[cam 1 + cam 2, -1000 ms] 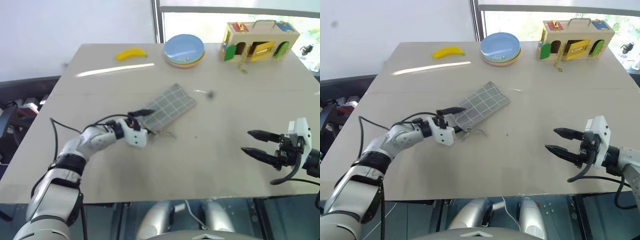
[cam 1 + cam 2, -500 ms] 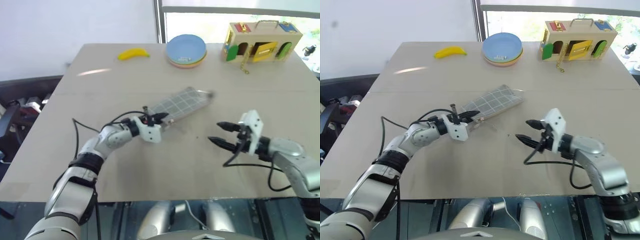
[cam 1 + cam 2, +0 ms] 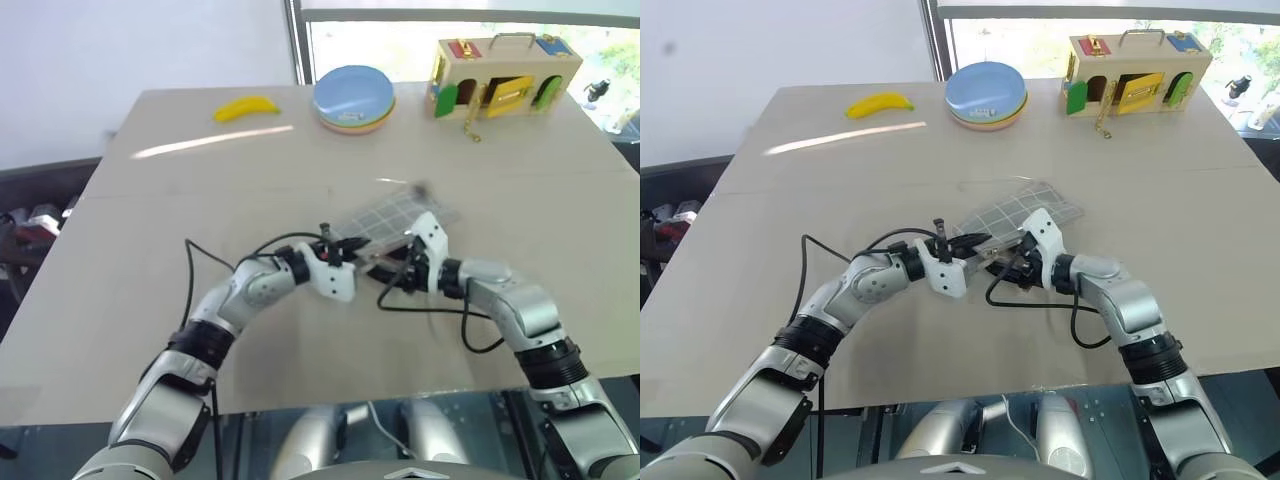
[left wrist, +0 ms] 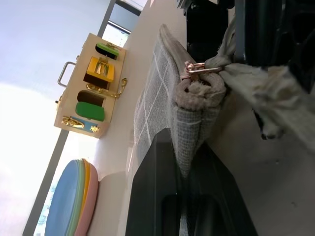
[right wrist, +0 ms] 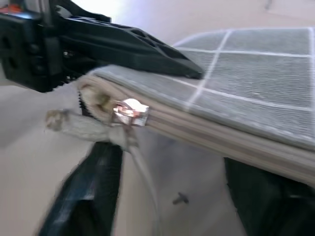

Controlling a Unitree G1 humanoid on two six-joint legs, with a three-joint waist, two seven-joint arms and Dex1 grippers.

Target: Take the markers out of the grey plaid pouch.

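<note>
Grippers have been brought together mid-table: the left gripper (image 3: 352,257) is clamped on the grey plaid pouch (image 3: 400,215), now lifted at its near end. The right gripper (image 3: 395,277) is spread around the zipper pull (image 5: 129,111). Blue plates (image 3: 353,98), banana (image 3: 246,106) and wooden box (image 3: 503,74) are ranged along the far edge.

No readable text, labels, brands or numbers in any view. Grey plaid pouch (image 3: 1025,213) carries only its light grid lines, no print. Wooden latch box (image 3: 1128,72) has coloured doors and metal fittings, no lettering I can make out. Stack of plates (image 3: 985,95) and banana (image 3: 878,103) are unmarked. White gripper housings show no legible marking either.
</note>
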